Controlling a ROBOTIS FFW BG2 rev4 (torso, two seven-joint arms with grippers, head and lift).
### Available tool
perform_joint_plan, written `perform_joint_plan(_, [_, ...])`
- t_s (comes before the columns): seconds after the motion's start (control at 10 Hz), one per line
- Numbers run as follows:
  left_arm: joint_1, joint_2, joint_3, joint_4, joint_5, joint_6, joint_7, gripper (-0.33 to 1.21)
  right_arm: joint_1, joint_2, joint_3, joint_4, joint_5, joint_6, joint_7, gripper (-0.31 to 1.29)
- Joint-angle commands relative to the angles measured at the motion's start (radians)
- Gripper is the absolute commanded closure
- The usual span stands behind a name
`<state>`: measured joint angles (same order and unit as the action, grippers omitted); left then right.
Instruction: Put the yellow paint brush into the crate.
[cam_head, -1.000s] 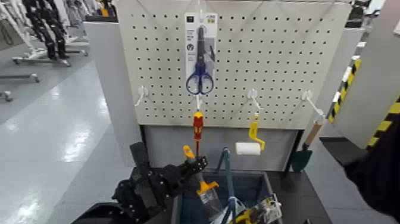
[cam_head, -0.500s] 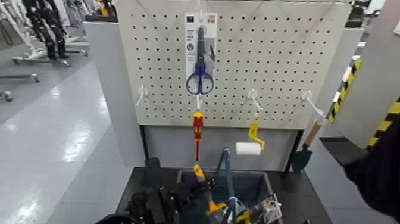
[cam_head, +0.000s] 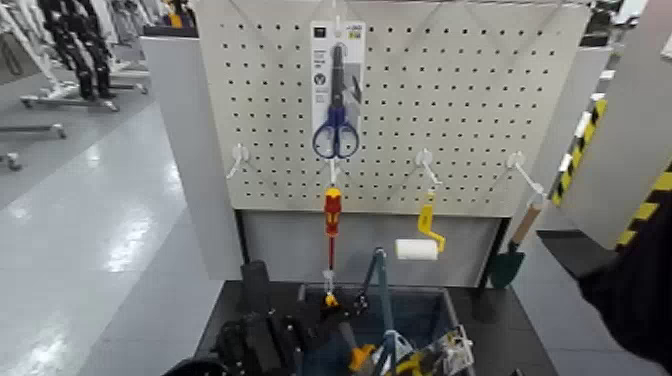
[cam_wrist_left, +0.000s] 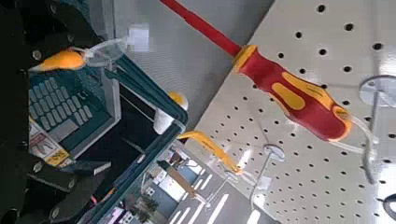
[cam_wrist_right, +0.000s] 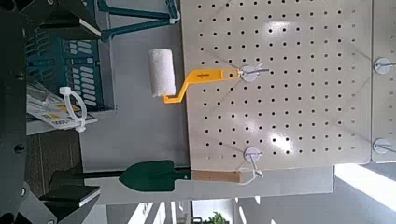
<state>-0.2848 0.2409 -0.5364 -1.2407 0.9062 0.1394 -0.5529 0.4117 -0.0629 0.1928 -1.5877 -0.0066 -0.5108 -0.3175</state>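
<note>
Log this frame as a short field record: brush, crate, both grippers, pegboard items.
brush: the yellow paint brush tilted over the crate's open top, handle end up, bristle end lower inside
crate: the crate below the pegboard, already holding packaged items
left gripper: the left gripper at the crate's left rim, around the brush handle; fingers opening
right gripper: out of sight
pegboard: scissors pack, red-and-yellow screwdriver, paint roller, green trowel hanging
</note>
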Motion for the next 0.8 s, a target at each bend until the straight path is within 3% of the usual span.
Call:
perform_joint_plan(0.1, [0.026, 0.005, 0.023, -0.066, -0.041, -0.035, 0.053, 0.10, 0.001, 0.000, -0.001, -0.001, -0.001, 0.000, 0.000, 0.13])
perform_joint_plan(0.8, [0.142, 0.002, 0.170, -0.244, -0.466, -0.124, 0.205, 0.10, 0.004, 0.000, -0.004, -0.003, -0.001, 0.000, 0.000, 0.13])
